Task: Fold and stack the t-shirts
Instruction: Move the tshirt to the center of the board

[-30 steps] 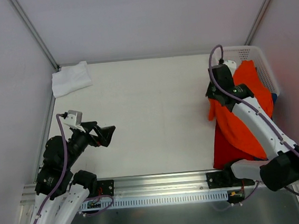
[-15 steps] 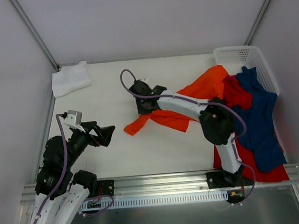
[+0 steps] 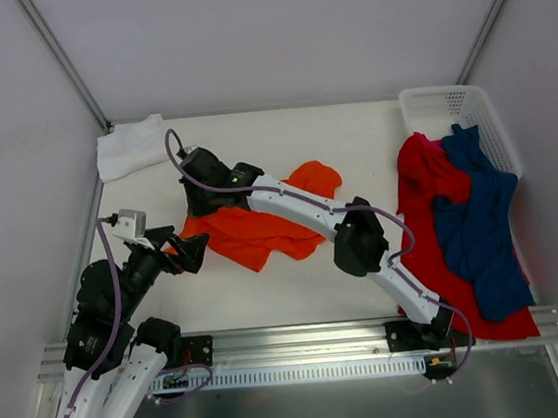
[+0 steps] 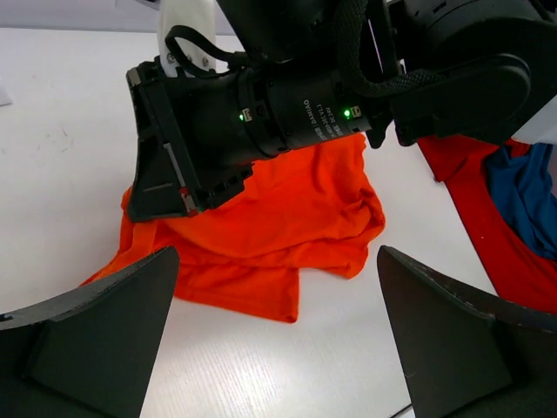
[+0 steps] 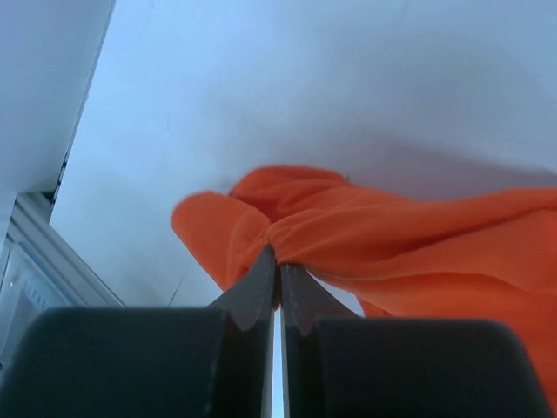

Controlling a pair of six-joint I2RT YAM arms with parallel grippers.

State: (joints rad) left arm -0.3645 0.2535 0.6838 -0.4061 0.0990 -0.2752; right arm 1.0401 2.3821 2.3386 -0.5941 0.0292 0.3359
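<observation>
Overhead, the white perforated basket point(image 3: 447, 104) in the far right corner of the tabletop point(image 3: 302, 138) serves as the reference for all positions. The orange t-shirt point(image 3: 262, 232) lies crumpled on the tabletop well to the left of the basket and nearer the arms' bases than it. The right arm point(image 3: 361, 241) stretches away from the basket across this shirt. The right end effector point(image 3: 198, 205) grips the shirt's edge farthest from the basket. In the right wrist view its fingers point(image 5: 261, 279) are pressed together with a bunched fold of orange cloth pinched at their tips, so it is clenched on the orange t-shirt. The left end effector point(image 3: 192, 249) is released, with its fingers spread wide and nothing between them. It sits just beside the orange shirt's edge, on the side away from the basket. In the left wrist view the orange cloth lies ahead of the open fingers, under the black body of the right end effector. The red t-shirt point(image 3: 420, 181) spreads from the basket's near side down toward the near tabletop edge. The dark blue t-shirt point(image 3: 479, 229) lies on top of it, its upper end at the basket's rim. The white t-shirt point(image 3: 132, 147) rests folded flat in the far corner opposite the basket
</observation>
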